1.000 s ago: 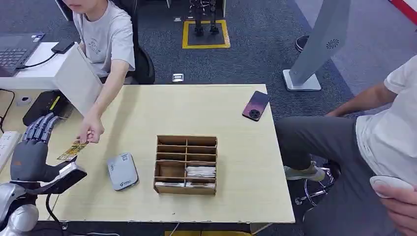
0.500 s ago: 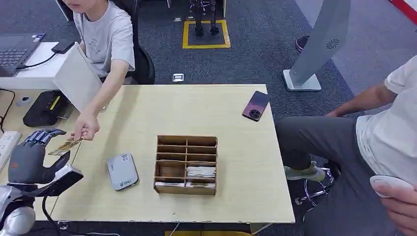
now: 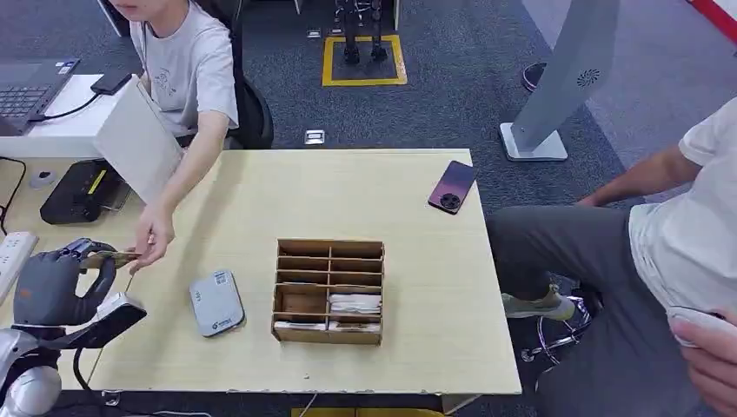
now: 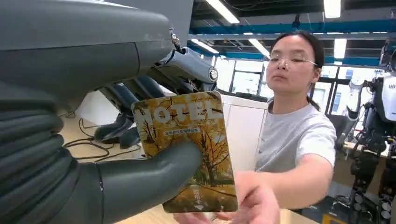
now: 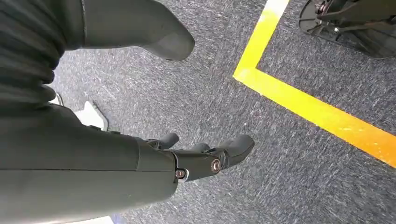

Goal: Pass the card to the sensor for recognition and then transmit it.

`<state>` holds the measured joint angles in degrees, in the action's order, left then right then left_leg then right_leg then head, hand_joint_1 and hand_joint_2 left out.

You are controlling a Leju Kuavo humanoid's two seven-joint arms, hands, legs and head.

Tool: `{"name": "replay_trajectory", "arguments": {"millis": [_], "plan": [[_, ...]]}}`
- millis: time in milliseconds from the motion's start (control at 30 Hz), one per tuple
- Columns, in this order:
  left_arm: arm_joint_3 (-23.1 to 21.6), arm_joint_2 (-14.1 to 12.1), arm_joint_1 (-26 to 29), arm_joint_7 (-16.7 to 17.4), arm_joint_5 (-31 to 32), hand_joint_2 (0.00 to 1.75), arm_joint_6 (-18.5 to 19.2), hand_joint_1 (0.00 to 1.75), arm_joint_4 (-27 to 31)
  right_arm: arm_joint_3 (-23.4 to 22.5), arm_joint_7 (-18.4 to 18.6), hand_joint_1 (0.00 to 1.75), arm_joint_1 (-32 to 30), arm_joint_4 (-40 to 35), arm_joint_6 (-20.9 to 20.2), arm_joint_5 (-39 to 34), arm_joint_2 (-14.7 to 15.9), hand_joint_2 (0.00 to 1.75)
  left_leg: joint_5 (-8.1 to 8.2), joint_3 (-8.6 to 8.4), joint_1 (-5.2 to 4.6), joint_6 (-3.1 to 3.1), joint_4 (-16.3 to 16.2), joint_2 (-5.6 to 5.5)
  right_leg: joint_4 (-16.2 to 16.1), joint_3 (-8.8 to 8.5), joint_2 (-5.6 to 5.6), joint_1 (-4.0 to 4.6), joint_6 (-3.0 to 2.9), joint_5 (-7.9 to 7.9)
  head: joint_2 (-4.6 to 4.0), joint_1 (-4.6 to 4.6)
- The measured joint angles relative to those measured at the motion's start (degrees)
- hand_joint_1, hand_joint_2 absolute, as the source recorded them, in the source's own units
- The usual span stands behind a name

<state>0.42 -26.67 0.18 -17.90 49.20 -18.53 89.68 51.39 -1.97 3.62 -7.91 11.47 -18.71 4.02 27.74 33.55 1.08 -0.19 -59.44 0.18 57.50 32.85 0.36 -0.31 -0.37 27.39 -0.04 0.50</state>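
The robot's left hand (image 3: pixel 54 282) pinches a yellow hotel card (image 4: pixel 189 149) that a person's hand (image 3: pixel 153 234) also holds; the right hand (image 5: pixel 154 140) hangs open, fingers apart, over carpet.

A light wooden table (image 3: pixel 348 187) carried the things. Nearest the left hand (image 3: pixel 52 287), just to its right, lay a grey card reader (image 3: pixel 215 301). Beyond that stood an open wooden compartment box (image 3: pixel 328 290). A dark phone (image 3: pixel 452 186) lay well away from the hand, near the table's far right edge.
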Motion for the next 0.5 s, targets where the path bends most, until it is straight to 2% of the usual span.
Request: {"name": "replay_trajectory", "arguments": {"millis": [367,500], "plan": [[0.00,-0.02,0.03,-0.15,-0.11,1.75,0.09,1.75,0.00,0.00,0.02,0.00,0.00,-0.02,-0.02,0.00,0.00,1.75,0.00,0.00,0.00,0.00,0.00,0.00,0.00,-0.01,0.00,0.00,0.00,0.00,0.00,0.00],[0.00,0.15,0.10,-1.66,-4.97,1.75,2.52,1.75,0.02,0.02,0.02,0.00,0.00,0.00,0.00,-0.35,0.00,1.75,0.00,0.00,0.00,0.00,0.00,0.00,0.00,0.00,0.00,0.00,0.00,0.00,0.00,0.00]]}}
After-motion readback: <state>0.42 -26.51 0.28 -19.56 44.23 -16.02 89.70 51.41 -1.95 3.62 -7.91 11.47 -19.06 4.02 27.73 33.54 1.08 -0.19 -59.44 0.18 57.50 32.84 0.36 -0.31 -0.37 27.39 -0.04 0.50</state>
